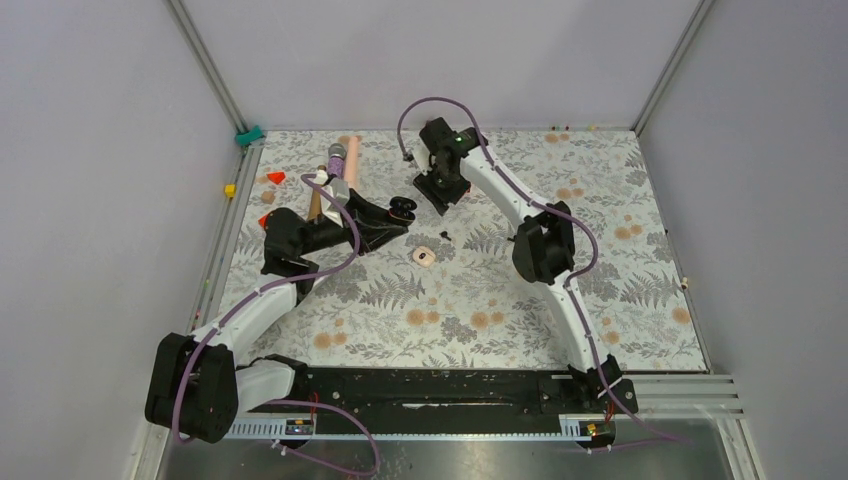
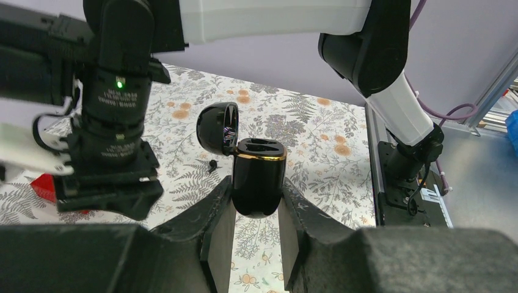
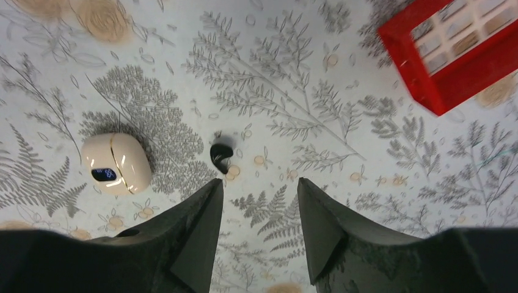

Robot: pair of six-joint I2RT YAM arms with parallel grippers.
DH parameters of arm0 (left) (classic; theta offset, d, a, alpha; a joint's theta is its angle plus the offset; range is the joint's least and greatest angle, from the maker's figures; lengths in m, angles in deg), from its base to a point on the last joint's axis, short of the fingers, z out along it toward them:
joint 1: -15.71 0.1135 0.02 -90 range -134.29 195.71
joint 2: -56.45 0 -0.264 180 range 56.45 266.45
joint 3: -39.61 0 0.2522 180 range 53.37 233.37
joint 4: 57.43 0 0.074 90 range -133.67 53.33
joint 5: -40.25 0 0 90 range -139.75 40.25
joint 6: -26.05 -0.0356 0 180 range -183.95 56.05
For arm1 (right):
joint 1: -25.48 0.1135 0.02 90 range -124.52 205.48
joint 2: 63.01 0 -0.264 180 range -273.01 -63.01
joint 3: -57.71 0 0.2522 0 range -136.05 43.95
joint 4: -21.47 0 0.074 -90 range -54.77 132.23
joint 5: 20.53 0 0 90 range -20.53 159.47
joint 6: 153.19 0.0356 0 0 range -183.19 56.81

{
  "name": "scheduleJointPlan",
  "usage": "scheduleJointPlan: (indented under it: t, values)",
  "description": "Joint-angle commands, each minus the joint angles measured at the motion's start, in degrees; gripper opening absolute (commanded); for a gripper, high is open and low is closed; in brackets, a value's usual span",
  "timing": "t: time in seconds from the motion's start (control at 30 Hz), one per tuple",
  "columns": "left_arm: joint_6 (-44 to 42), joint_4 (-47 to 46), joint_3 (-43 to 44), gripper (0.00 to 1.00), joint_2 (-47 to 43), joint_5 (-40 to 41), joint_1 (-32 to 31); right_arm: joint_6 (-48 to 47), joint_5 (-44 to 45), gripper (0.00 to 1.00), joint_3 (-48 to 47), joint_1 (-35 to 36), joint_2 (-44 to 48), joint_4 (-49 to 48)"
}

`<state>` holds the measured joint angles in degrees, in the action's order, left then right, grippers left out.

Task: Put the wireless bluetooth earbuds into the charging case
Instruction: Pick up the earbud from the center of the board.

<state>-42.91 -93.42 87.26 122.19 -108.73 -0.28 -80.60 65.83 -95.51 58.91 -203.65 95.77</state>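
My left gripper (image 2: 255, 204) pinches the black charging case (image 2: 259, 177), lid open, wells apparently empty. My right gripper (image 3: 259, 195) hangs spread above one black earbud (image 3: 220, 155) lying on the table (image 3: 366, 183) near the closed beige case (image 3: 116, 163). No earbud is inserted yet, as far as shown.

I work in a robotics lab test cell, not a home. Plain pale grey panel walls (image 1: 90, 150) box me in on three sides, joined at 11 and 1 o'clock by bare aluminium frame posts (image 1: 205, 60). My white and black left arm (image 1: 250, 310) and right arm (image 1: 575, 310) are bolted to a black metal mounting rail (image 1: 440, 385) at 6 o'clock, with purple cables (image 1: 432, 99) looping loose along them. The table wears a fern-and-flower printed cloth (image 1: 640, 300), and a bare sheet-metal surface (image 1: 480, 460) lies outside the rail at 6 o'clock.
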Motion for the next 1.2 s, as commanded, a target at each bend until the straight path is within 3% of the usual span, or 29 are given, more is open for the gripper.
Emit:
scheduleJointPlan:
  t: [0.0,0.1,0.33,0.57,0.73,0.93,1.07,1.17]
  values:
    - [1.10,-4.61,0.94,0.00,-0.34,-0.42,0.17,0.96,6.94,0.57,1.68,2.77,0.57,7.18]
    - [1.60,-4.73,0.78,0.00,-0.30,-0.34,0.22,0.10,9.79,0.58,7.32,1.67,3.93,4.93]
    - [3.97,-7.38,0.56,0.00,0.29,-0.30,0.02,-0.96,6.95,0.58,22.54,-5.21,14.53,-0.24]
    - [4.46,-8.45,0.01,0.00,-0.19,0.00,-0.52,1.13,4.38,0.57,31.81,-12.45,18.80,-3.54]
    - [4.59,-8.43,0.00,0.00,0.09,0.07,-1.01,2.04,5.28,0.56,31.61,-14.00,19.00,-4.83]
    - [4.31,-8.36,0.18,0.00,0.31,0.09,-1.67,2.96,-7.20,0.52,29.35,-11.34,19.86,-8.44]
    - [4.21,-8.14,0.26,0.00,0.40,-0.06,-1.85,-1.14,0.08,0.53,22.51,-4.71,16.24,-8.42]
    - [3.82,-7.71,0.26,0.00,0.02,-0.04,-1.85,-0.08,3.00,0.53,11.61,-1.21,8.50,-3.58]
